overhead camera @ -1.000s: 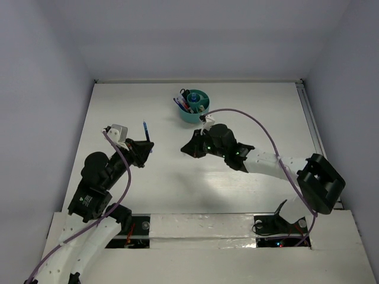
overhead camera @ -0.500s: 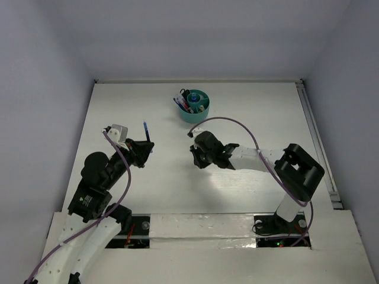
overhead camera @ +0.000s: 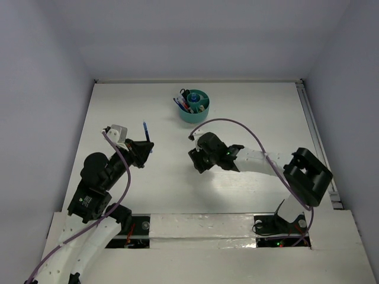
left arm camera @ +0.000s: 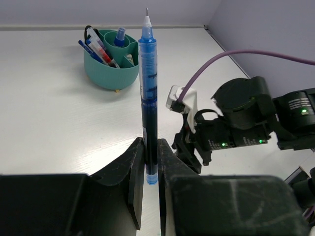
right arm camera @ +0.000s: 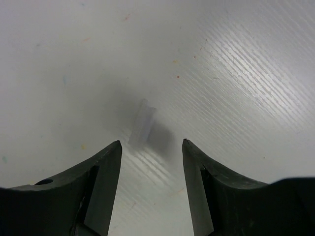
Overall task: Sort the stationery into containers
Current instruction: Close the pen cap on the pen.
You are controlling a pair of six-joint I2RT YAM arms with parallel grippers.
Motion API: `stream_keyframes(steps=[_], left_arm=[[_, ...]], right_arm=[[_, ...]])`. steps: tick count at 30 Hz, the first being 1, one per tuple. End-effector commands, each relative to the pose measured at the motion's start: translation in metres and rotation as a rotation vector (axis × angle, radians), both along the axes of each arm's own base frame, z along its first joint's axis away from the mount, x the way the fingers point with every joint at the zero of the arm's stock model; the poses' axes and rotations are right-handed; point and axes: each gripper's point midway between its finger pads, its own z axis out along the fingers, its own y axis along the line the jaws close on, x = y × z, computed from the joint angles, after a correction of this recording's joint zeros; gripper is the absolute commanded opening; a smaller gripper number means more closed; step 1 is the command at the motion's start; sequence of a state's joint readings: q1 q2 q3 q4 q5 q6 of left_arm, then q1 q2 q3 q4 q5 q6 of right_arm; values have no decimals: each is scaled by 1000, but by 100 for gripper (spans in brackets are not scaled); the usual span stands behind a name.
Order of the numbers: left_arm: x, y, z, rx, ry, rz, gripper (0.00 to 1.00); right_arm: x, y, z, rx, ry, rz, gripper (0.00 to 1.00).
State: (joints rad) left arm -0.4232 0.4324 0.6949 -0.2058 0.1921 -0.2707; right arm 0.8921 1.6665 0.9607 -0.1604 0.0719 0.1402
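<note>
right wrist | R gripper (right arm camera: 151, 143) fingers spread, holding nothing | pale bit (right arm camera: 142, 123) flat on table (right arm camera: 236, 59), just ahead of the gap, slightly left of ctr, long axis approx. along fingers | R arm nearer | L gripper (left arm camera: 151, 147) pinches blue pen (left arm camera: 147, 83) upright | cup (left arm camera: 106, 73) far-centre, well apart

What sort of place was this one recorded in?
Probably a lab robot test cell, not an office: a white table boxed in by plain pale walls, the left arm and right arm bolted at its near edge, and a teal cup of pens.
</note>
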Motion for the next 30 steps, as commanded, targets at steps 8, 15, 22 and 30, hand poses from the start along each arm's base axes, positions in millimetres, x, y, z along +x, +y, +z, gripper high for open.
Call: stream_keyframes(steps=[8, 15, 22, 30], left_arm=[[0, 1, 15, -28, -63, -1, 0], [0, 1, 16, -32, -68, 0, 0], [-1, 1, 16, -32, -70, -1, 0], [-1, 1, 16, -32, -70, -3, 0]], right_arm=[[-57, 71, 50, 368, 115, 146, 65], [-46, 71, 21, 302, 145, 62, 66], [-40, 46, -12, 162, 161, -52, 67], [-25, 17, -30, 89, 132, -175, 69]])
